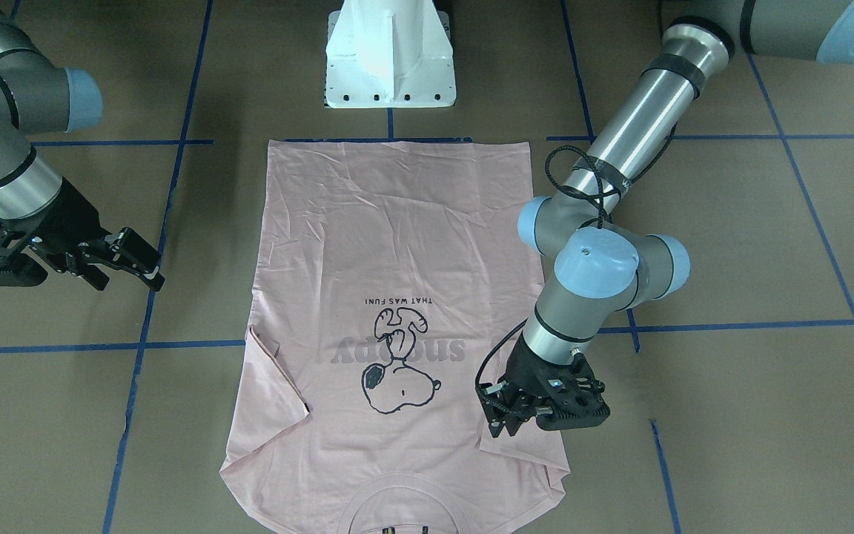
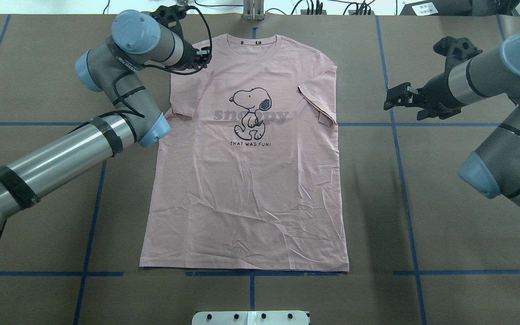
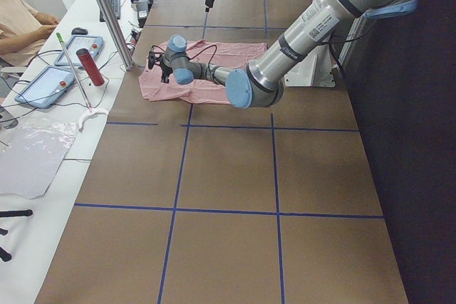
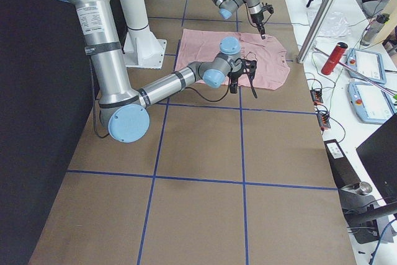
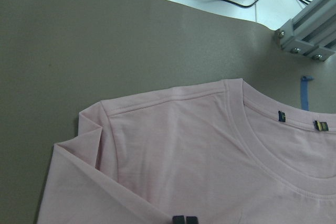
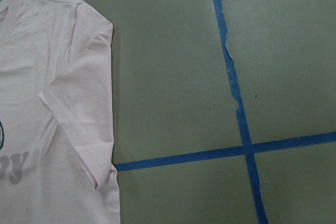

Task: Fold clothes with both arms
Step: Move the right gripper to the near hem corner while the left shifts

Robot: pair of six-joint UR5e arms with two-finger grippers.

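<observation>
Pale pink T-shirt (image 2: 246,194) is laid flat on the brown table (image 2: 427,189), print side up. Round collar (image 2: 255,43) is turned to the far edge, away from the white pedestal (image 1: 390,55); the hem is nearest the pedestal. Cartoon dog (image 2: 251,113) and grey lettering are seen on the chest. Both short sleeves are folded in onto the body: right sleeve (image 2: 321,101) doubled over with its cuff pointing inward, left sleeve (image 2: 183,97) partly hidden under the left arm. Light creasing is noted across the lower half. The table is marked into squares by blue tape lines (image 2: 402,171).

Left gripper (image 2: 202,55) is set low at the shirt's left shoulder, at the folded sleeve edge. In the left wrist view its fingertips (image 5: 179,219) are seen pressed together right at the cloth; whether cloth is caught between them cannot be told.

Right gripper (image 2: 393,98) is held over bare table, beside the right sleeve but apart from it. Its fingers are spread, with nothing between them. In the right wrist view only the sleeve, part of the shirt's printed body, bare table and a tape crossing are shown
</observation>
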